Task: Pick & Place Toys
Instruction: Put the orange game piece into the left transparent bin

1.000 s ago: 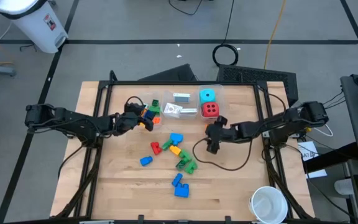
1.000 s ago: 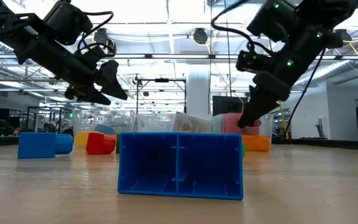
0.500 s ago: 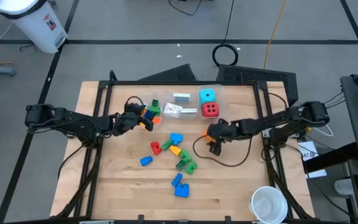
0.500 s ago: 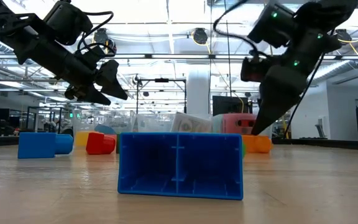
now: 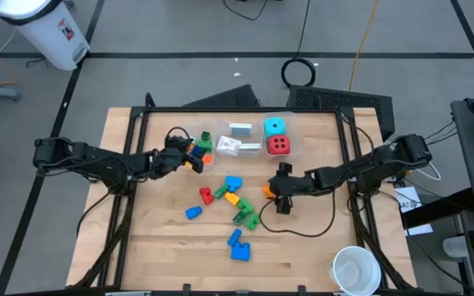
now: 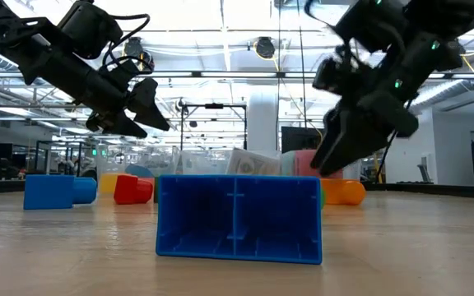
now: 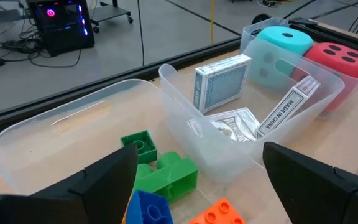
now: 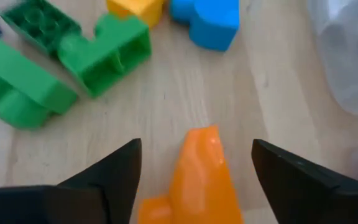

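Between the right gripper's [image 8: 194, 171] spread, empty fingers lies an orange brick [image 8: 199, 174]; beyond it green bricks [image 8: 67, 59] wait unsorted, while the left gripper [image 7: 197, 180] hangs open over a partly filled bin [image 7: 48, 140]

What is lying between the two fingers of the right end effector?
An orange brick lies on the table between the open right end effector's fingers, in the right wrist view.

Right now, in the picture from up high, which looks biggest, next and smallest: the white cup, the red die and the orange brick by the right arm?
1. White cup, clearly the biggest.
2. Red die.
3. Orange brick, smallest, though the right tool beside it may hide part of it.
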